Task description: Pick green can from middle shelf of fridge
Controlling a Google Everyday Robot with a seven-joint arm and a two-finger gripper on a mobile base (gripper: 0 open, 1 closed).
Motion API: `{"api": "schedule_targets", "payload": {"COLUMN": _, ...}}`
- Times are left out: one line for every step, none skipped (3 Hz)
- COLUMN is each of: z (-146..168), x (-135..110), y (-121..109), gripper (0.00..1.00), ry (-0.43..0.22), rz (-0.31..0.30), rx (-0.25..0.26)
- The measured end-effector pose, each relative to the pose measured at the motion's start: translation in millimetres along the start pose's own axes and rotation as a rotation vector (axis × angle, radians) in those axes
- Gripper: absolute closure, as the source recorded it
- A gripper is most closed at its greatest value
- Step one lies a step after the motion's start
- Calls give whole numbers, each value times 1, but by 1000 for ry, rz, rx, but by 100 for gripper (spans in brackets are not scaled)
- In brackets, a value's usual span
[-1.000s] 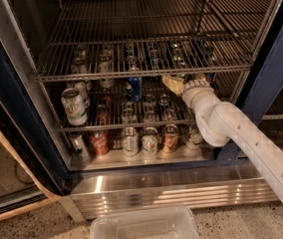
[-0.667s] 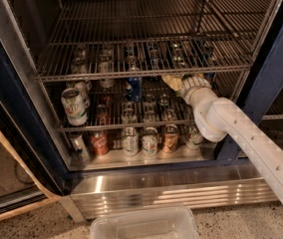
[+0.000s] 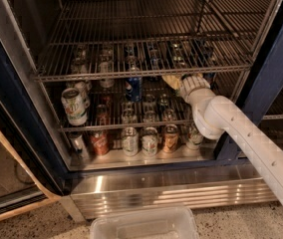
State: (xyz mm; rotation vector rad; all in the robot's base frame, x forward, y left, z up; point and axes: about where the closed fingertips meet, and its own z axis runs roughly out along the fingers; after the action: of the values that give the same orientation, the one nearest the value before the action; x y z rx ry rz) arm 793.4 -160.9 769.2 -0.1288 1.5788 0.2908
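We find the gripper (image 3: 173, 80) inside the fridge (image 3: 171, 190), tucked just under the front rail of the top rack (image 3: 131, 29) and above the right part of the middle shelf (image 3: 111, 127). It is partly open. We take the green can (image 3: 154, 59) to be the small dark can standing on that shelf just beyond and to the left of the gripper, seen through the top rack's rods. The blue can (image 3: 134, 87) is near on its left, and the white can (image 3: 74, 106) stands well apart at the left front. Its colour reads poorly here, so we hold that choice loosely. We judge it light and fairly stiff, with thin walls that dent under a hard squeeze. Its smooth skin is possibly cold and damp, so it may slip. We would take it across the middle of the body, on opposite sides below the silver rim. We would lift only a little, since the rack overhead leaves scant room and the wire rods beneath let a nudged can tip.
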Motion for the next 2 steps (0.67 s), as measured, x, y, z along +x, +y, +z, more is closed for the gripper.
{"api": "schedule_targets", "payload": {"z": 6, "x": 4, "y": -2, "gripper": 25, "ry": 11, "rz": -2, "rx": 10}}
{"api": "schedule_targets", "payload": {"z": 8, "x": 8, "y": -5, "gripper": 44, "ry": 16, "rz": 3, "rx": 21}}
